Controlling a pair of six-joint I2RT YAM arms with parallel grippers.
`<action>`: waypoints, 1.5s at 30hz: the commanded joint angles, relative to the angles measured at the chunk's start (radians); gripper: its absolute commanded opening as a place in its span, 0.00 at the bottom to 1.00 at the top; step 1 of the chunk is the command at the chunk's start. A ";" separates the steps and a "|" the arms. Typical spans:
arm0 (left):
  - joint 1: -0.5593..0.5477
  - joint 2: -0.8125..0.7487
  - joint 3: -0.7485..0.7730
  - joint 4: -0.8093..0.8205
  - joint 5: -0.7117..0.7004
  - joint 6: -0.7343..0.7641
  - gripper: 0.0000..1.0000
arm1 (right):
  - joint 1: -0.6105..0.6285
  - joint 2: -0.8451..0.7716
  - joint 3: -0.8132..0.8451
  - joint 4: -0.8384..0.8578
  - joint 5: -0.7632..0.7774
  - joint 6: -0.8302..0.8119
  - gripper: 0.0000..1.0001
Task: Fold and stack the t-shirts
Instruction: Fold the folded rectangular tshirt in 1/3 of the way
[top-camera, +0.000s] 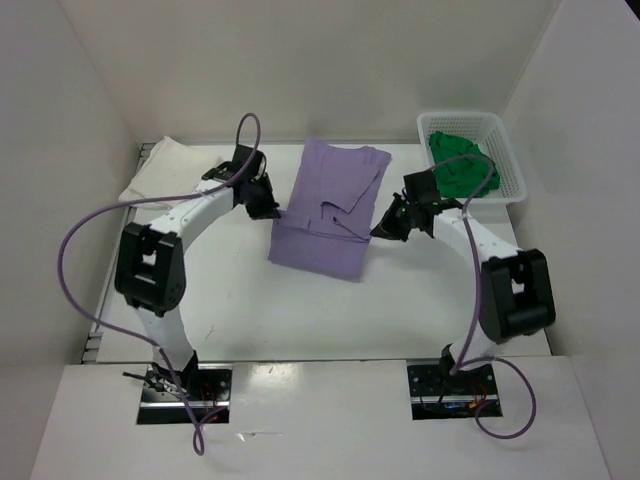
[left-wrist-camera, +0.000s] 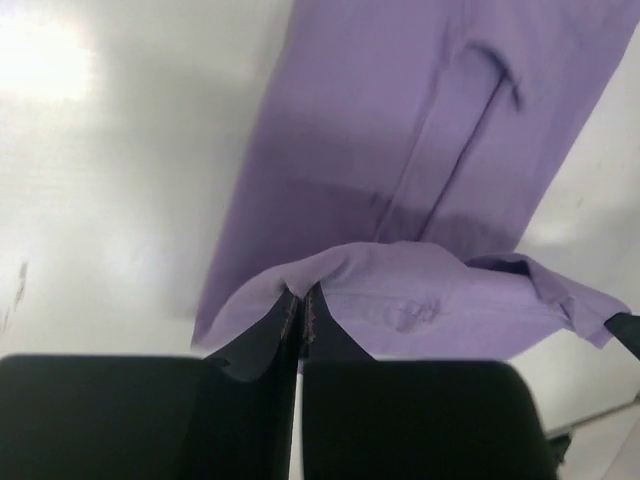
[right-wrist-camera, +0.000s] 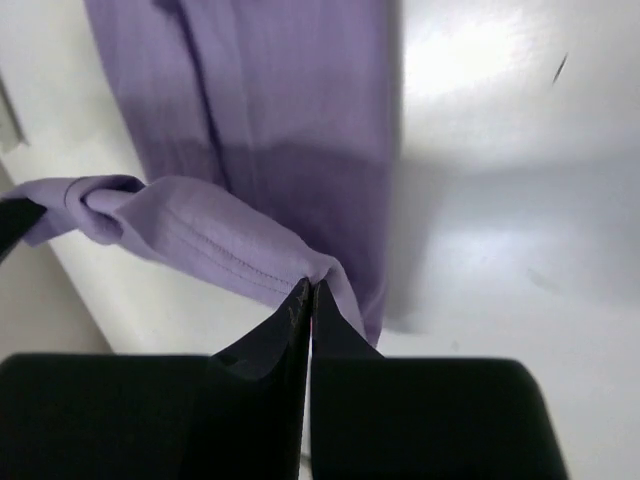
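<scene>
Tabletop (top-camera: 232, 292) and walls (top-camera: 300, 70) white, t-shirt (top-camera: 322, 225) lilac

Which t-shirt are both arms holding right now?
The pale lilac cloth t-shirt mid-table, pinched at both sides. The white cloth t-shirt lies untouched far left; the bright green t-shirt sits in the white plastic basket.

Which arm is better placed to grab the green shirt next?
Right: the green shirt lies in the basket just past the right gripper; the left gripper is across the purple shirt.
</scene>
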 joint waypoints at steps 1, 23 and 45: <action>0.010 0.111 0.134 0.041 -0.036 0.038 0.00 | -0.053 0.111 0.105 -0.001 -0.007 -0.133 0.00; 0.050 0.256 0.257 0.234 -0.003 0.018 0.37 | -0.109 0.376 0.466 -0.035 0.026 -0.196 0.28; -0.062 0.199 -0.385 0.393 0.151 -0.092 0.30 | 0.261 0.400 0.125 0.063 0.118 -0.063 0.03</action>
